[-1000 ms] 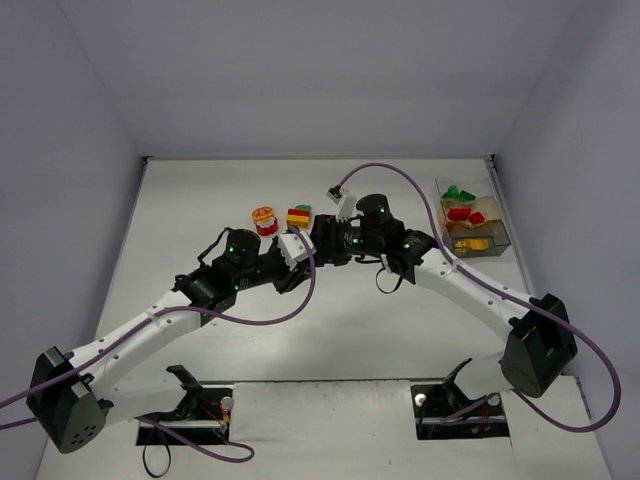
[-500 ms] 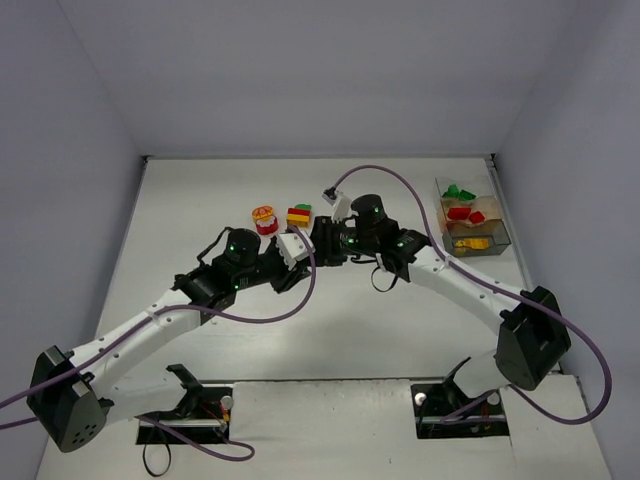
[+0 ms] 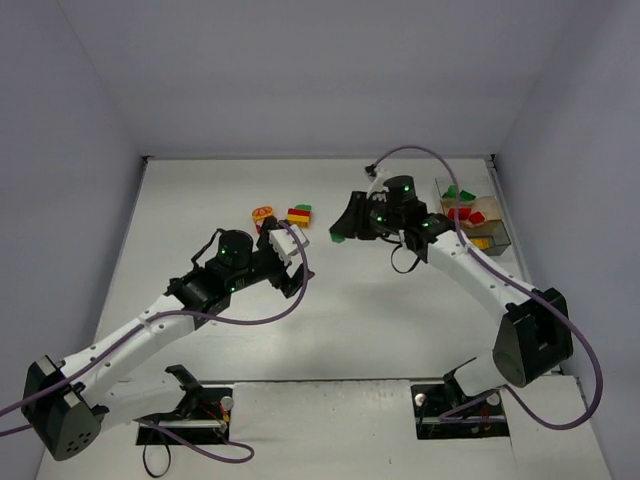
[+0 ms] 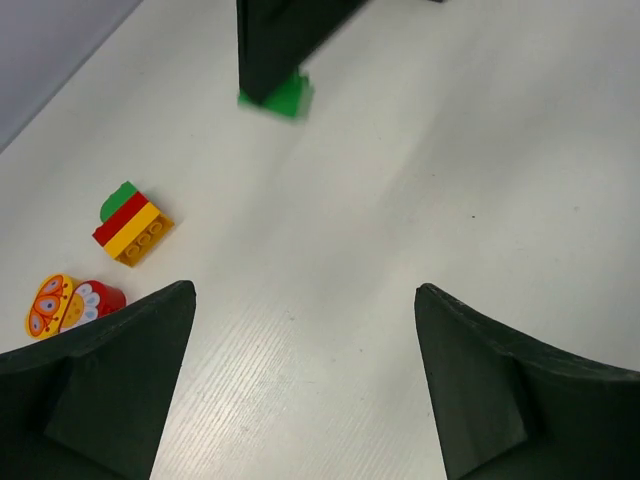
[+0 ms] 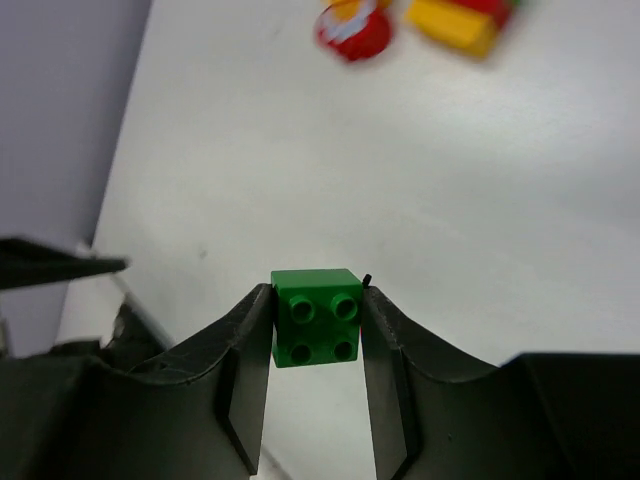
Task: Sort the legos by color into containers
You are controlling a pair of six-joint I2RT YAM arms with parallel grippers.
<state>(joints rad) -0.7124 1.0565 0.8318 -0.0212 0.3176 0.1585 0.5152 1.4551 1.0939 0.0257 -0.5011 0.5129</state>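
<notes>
The right tool [image 5: 318, 302] clamps a square green brick [image 5: 317, 318], studs toward its camera; the left tool [image 4: 303, 300] gapes apart.

White table [image 3: 200, 200], pale lilac walls [image 3: 300, 70]

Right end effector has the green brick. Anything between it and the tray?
Nothing visible. The green brick sits clamped in the right end effector; the tray lies to its right, with no loose bricks between. The stacked brick and round piece lie on the opposite side.
</notes>
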